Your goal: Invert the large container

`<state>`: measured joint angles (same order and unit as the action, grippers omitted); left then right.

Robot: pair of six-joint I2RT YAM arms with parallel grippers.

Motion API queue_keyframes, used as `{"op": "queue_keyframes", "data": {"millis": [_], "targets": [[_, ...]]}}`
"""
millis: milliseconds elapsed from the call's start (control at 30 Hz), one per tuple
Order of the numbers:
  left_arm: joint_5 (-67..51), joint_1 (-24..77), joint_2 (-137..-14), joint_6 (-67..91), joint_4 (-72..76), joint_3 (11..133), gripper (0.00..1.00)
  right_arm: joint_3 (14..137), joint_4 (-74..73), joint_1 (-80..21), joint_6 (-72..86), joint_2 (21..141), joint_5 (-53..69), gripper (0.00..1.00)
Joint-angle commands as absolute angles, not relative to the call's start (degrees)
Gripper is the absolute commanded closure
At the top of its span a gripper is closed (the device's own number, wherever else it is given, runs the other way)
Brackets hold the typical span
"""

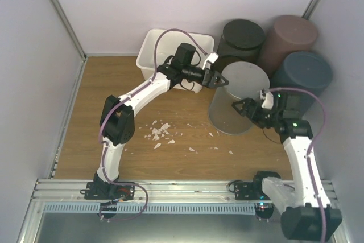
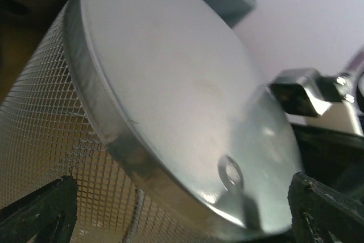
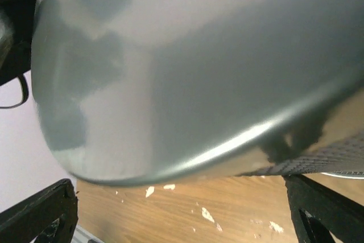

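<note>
I view the large container (image 1: pixel 239 98): silver mesh wall, solid flat disc facing up, between my left fingers (image 2: pixel 40 211) and right fingers (image 3: pixel 42 211), both released.

The large container (image 1: pixel 244 83) is silver with a mesh-patterned wall, the tub (image 1: pixel 147 49) white, the table (image 1: pixel 108 83) wood-grained

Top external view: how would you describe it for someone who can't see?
A silver mesh bin, solid end up, stands on a wooden table between the left fingers and right fingers, both open. Three darker bins and a white tub stand at the back; pale scraps lie in front.
</note>
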<state>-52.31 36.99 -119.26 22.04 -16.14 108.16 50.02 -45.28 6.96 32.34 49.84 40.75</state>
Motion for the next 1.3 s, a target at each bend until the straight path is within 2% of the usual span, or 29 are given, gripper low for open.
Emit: {"op": "queue_keyframes", "data": {"millis": [0, 200, 533, 800, 933, 1100, 1200, 1267], "targets": [[-54.99, 36.53, -121.95, 21.93, -14.73, 112.72, 0.01, 51.71, -33.29, -4.19, 35.23, 57.92, 34.46, 0.0], [-56.81, 35.26, -126.15, 20.92, -15.98, 116.12, 0.01, 58.94, -35.78, -5.52, 33.32, 63.96, 28.62, 0.0], [-56.46, 36.28, -126.73, 23.28, -13.15, 115.49, 0.01, 62.71, -42.75, -5.58, 32.57, 60.03, 22.76, 0.01], [-55.36, 36.2, -122.95, 23.17, -14.66, 114.76, 0.01, 63.07, -45.32, -5.55, 32.58, 57.27, 21.58, 0.0], [-53.38, 35.15, -116.1, 16.52, -24.28, 116.66, 0.01, 64.49, -47.96, -5.56, 32.56, 54.37, 21.9, 0.0], [-37.7, 34.15, -106.55, -5.99, -42.84, 120.03, 0.01, 63.86, -51.59, -5.6, 31.44, 50.71, 24.86, 0.0], [-21.75, 34.04, -106.76, -21.9, -54.8, 121.02, 0.01, 62.78, -51.55, -5.6, 32.13, 47.96, 26.25, 0.0], [-11.58, 33.64, -106.99, -31.32, -57.48, 117.23, 0.01, 62.67, -52.14, -5.62, 32.23, 46.67, 26.46, 0.0]]}}
